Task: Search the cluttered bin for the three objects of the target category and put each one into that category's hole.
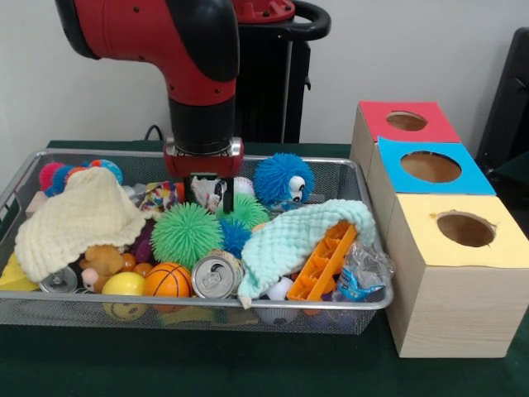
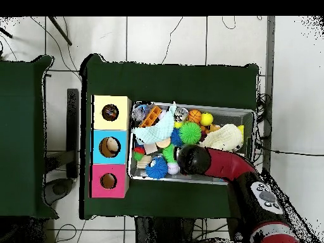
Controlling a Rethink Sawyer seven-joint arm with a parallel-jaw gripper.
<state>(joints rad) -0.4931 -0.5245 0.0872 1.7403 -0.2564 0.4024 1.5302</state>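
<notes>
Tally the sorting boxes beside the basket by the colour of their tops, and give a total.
Red-topped box: 1
Blue-topped box: 1
Yellow-topped box: 1
Total: 3 boxes, each with one round hole in its top.

I count three wooden boxes: red-topped [image 1: 402, 124], blue-topped [image 1: 430, 168], yellow-topped [image 1: 459, 273]. Two knitted cloths, pale yellow [image 1: 78, 217] and mint [image 1: 299, 238]. Two green spiky balls [image 1: 185, 234] right by the gripper [image 1: 204, 184], one basketball [image 1: 168, 280], two cans [image 1: 216, 275].
</notes>
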